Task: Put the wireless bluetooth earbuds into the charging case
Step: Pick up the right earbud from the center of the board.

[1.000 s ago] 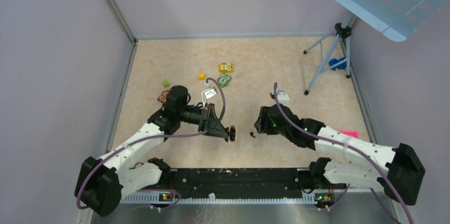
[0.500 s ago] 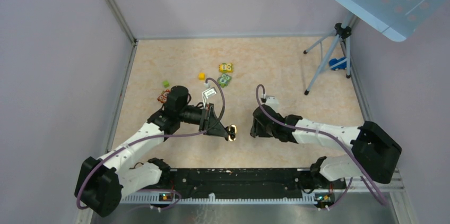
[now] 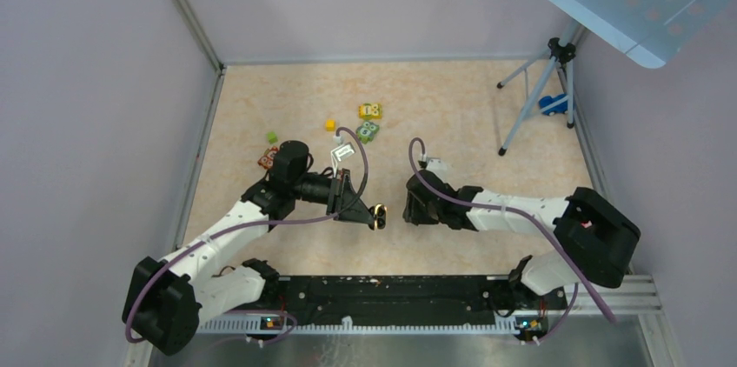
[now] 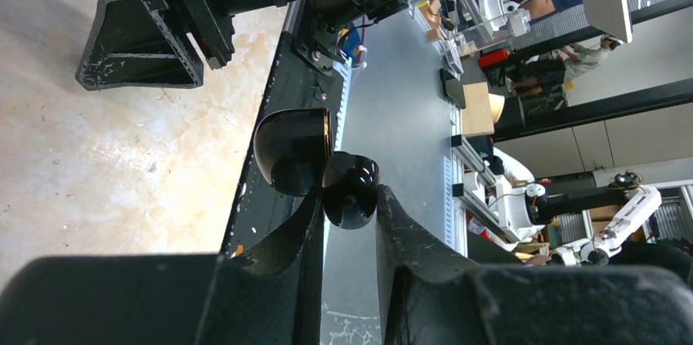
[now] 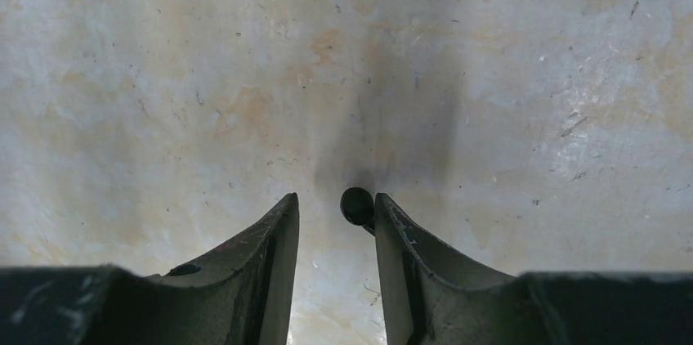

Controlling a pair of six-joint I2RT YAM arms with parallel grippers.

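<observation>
My left gripper [image 3: 379, 216] is shut on the black charging case [image 3: 380, 212] and holds it well above the table. In the left wrist view the case [image 4: 350, 190] sits between my fingertips, with its lid [image 4: 292, 149] hinged open to the left. My right gripper [image 3: 410, 210] is open, low over the table just right of the case. In the right wrist view one tiny black earbud [image 5: 357, 205] lies on the table between my open fingers [image 5: 335, 202], against the inner side of the right fingertip [image 5: 391, 222]. The top view hides this earbud. No second earbud shows.
Yellow [image 3: 370, 110] and green [image 3: 368, 131] toy blocks lie behind the grippers, with smaller pieces [image 3: 330, 124] [image 3: 272, 136] and an orange one [image 3: 266, 158] near the left arm. A tripod [image 3: 539, 93] stands at the back right. A black rail [image 3: 391, 289] runs along the near edge.
My right arm has moved down and left, and its gripper now covers the earbud that lay in the open on the table. My left gripper has held the case nearly still.
</observation>
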